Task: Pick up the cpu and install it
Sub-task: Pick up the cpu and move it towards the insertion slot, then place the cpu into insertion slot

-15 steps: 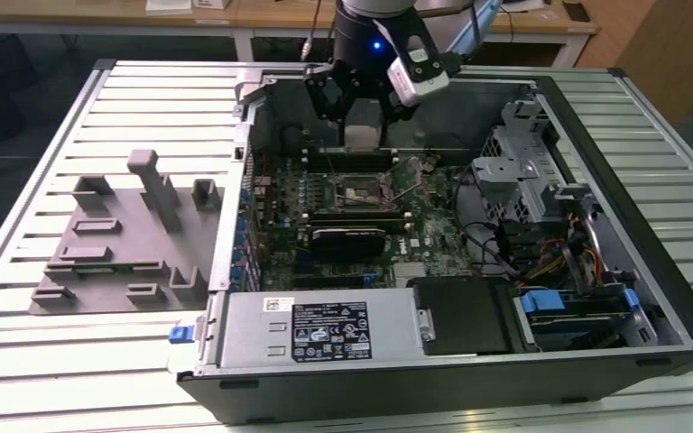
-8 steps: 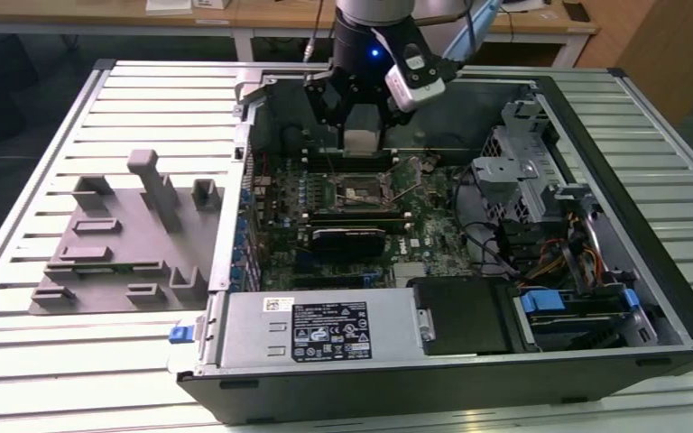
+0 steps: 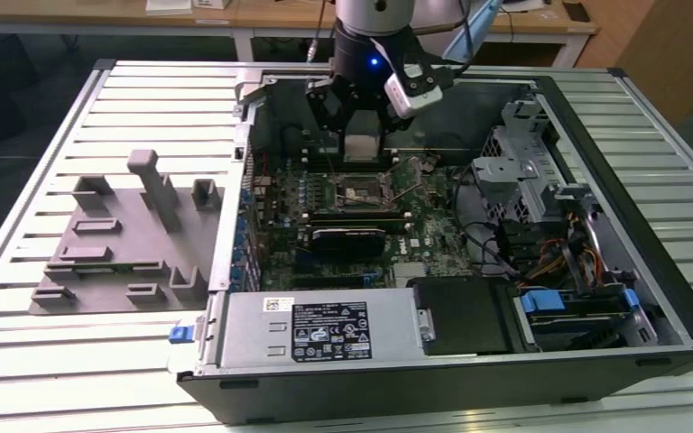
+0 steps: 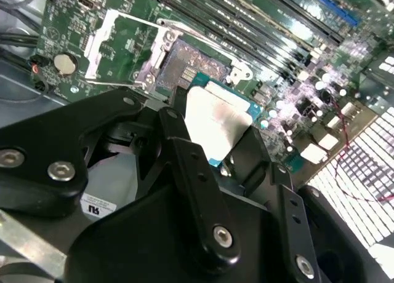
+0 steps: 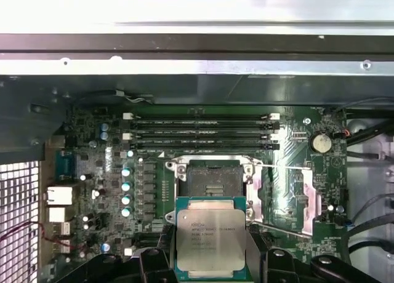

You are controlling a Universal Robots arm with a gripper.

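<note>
With gripper [image 5: 211, 259] clamped on the cpu [image 5: 211, 234], hovering at twelve o'clock of the open socket [image 3: 363, 191] in the exterior view, best to square its edges to it, hold it level, and lower without sliding.

Silver-grey cpu [image 5: 211, 237] top with teal-green rim; deep green motherboard [image 5: 295, 147]; black fingers [image 5: 152, 264]; pale silver surface [image 3: 22, 207] striped with ribbed slats; plain matte grey jig [image 3: 118, 244]; blue tab [image 3: 180, 333] on black case [image 3: 443, 383].

Slatted metal table [image 3: 46, 370] carried open computer case [image 3: 443, 386]; grey moulded fixture [image 3: 118, 242] lay beside it, exterior view's left.
</note>
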